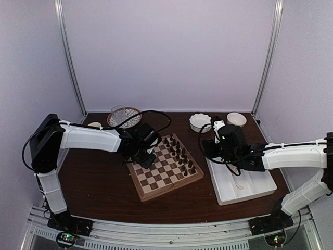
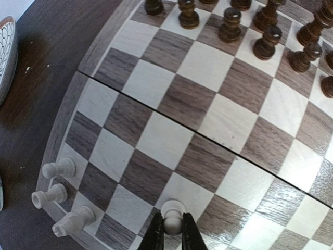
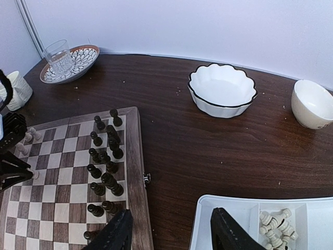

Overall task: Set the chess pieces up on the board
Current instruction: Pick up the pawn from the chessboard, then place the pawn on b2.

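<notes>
Barely in my frame, left gripper [image 2: 171,224] clamping a half-hidden cream pawn [image 2: 173,210], right gripper [image 3: 171,214] half open.

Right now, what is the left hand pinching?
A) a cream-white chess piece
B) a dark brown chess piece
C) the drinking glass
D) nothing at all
A: the left hand is shut on a cream-white piece carried over the board, well away from the dark pieces.
</notes>
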Tool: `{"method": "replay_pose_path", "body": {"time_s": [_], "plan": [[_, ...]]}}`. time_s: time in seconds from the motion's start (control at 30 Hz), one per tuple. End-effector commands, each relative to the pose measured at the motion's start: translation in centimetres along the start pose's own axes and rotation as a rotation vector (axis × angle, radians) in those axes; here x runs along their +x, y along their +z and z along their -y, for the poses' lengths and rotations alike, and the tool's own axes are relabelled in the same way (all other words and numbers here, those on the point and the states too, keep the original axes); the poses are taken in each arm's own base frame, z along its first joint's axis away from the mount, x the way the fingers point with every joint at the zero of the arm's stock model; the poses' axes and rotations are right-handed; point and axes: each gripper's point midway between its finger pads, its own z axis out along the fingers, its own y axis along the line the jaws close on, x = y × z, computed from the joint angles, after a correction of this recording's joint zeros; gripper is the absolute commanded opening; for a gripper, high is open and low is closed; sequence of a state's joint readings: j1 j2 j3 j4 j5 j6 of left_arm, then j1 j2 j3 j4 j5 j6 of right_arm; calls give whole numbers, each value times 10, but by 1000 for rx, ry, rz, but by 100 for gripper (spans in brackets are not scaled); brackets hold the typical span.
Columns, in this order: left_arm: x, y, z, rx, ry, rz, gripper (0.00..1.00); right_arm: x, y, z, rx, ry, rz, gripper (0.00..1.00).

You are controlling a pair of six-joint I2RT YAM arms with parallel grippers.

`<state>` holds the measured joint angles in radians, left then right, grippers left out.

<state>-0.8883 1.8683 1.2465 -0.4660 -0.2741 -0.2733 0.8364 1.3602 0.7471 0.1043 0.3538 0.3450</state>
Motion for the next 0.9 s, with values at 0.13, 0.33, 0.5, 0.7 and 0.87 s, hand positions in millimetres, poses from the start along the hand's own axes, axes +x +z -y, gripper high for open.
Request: {"method": "replay_pose_path", "body": {"time_s": [0.13,0.33,0.5,0.7,0.87], "plan": [[-19,-9,-33,-131,-37,95,3,-7,-1,-4,-15,10,7,54],[-21,-9,-42,-163,-39,104,3,-6,-1,-4,-15,7,5,54],[-20,-9,-52,-184,-52,104,3,-7,-2,-4,-16,8,7,54],[-21,-7,-61,-209,-54,111,3,-7,-2,-5,-17,8,6,54],[-23,-6,-63,-218,-52,115,3,-7,-2,-5,-18,8,6,54]]}}
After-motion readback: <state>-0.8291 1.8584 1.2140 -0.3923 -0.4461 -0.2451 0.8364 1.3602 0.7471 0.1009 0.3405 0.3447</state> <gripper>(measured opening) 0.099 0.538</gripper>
